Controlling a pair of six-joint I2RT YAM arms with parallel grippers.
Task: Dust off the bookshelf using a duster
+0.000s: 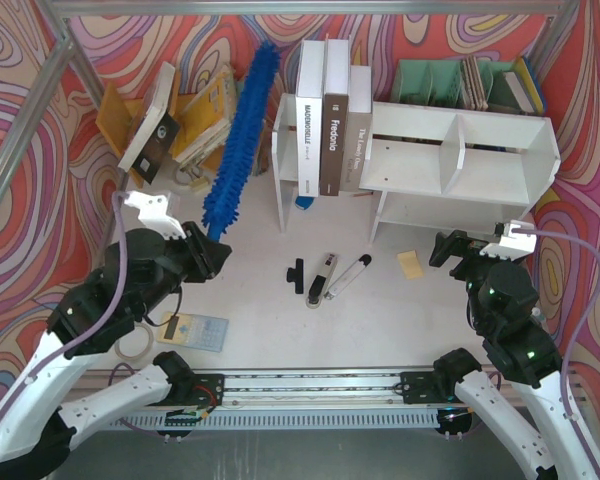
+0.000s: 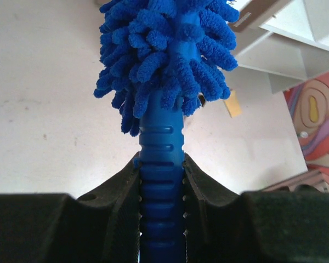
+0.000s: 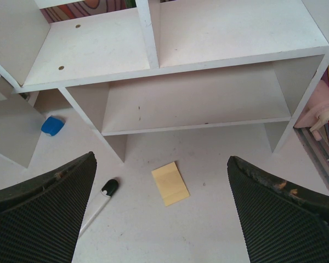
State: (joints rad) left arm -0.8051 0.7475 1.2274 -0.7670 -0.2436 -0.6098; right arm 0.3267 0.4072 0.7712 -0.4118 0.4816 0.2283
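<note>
- The duster had fluffy cloth strands and a smooth, ribbed plastic handle.
- The bookshelf was matt white board, faintly scuffed.
- The right gripper had fingers faced in rough, matt black mesh.
- The sticky note was matt yellow paper.

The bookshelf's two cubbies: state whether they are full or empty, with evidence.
Empty. In the right wrist view the bookshelf shows only bare white boards in both cubbies.

Left hand clamping the duster, right hand spread wide
</note>
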